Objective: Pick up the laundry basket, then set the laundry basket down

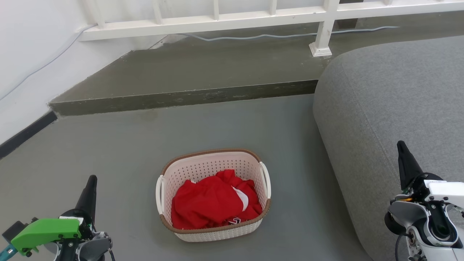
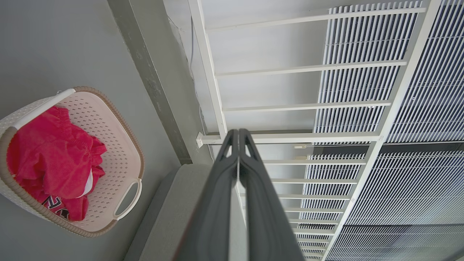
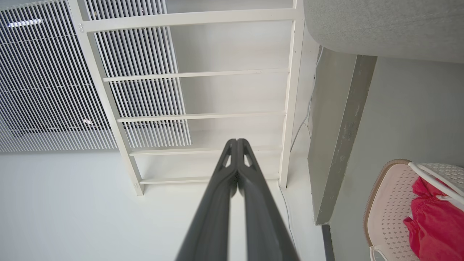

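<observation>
1. We log a grey concrete floor (image 1: 108, 145), with a grey fabric sofa (image 1: 398, 108) at the right.
2. The small cream perforated plastic laundry basket (image 1: 210, 166), brown-rimmed, stands on the floor and holds red cloth (image 1: 214, 201).
3. The left hand (image 1: 92, 179) and right hand (image 1: 400, 145) have their fingers pressed together, hold nothing, and are well apart from the basket.

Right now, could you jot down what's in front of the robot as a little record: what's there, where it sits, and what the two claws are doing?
object: laundry basket, upright on the grey floor, nothing touching it
contents: red garment bunched inside
left gripper: shut, empty, to the basket's left, apart from it
right gripper: shut, empty, to the basket's right, seen against the grey sofa
background: raised step, white railing
</observation>
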`<state>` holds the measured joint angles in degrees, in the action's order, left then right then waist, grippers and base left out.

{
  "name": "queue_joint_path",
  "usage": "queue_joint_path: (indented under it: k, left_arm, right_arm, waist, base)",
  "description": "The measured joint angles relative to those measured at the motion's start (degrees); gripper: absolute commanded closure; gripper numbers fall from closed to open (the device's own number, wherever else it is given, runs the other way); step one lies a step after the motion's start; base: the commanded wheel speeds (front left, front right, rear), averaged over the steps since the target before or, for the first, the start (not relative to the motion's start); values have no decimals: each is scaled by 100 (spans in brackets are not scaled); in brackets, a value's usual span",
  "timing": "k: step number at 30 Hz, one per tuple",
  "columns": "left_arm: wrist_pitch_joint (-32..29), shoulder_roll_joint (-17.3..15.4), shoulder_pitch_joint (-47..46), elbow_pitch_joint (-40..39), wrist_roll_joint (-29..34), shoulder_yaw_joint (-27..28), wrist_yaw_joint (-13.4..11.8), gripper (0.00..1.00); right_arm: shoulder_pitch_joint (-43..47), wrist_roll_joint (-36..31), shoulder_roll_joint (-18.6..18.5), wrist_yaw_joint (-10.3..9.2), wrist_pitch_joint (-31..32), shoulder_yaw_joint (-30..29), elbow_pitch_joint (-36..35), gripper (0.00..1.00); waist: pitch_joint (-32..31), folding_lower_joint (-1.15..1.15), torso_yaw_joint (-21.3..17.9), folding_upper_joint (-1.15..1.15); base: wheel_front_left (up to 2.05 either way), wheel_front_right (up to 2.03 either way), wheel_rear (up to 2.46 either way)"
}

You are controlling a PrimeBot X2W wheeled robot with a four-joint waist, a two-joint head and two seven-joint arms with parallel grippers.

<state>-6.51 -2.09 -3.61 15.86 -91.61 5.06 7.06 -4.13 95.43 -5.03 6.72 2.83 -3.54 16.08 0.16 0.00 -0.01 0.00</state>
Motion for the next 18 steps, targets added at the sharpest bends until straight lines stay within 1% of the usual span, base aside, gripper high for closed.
queue_joint_path:
  k: [18]
  left_arm:
    - [0, 0, 0, -1, 0, 0, 0, 100]
  right_arm:
    - [0, -1, 3, 0, 8, -10, -2, 100]
  waist:
    - [0, 0, 0, 0]
  base:
    - [0, 0, 0]
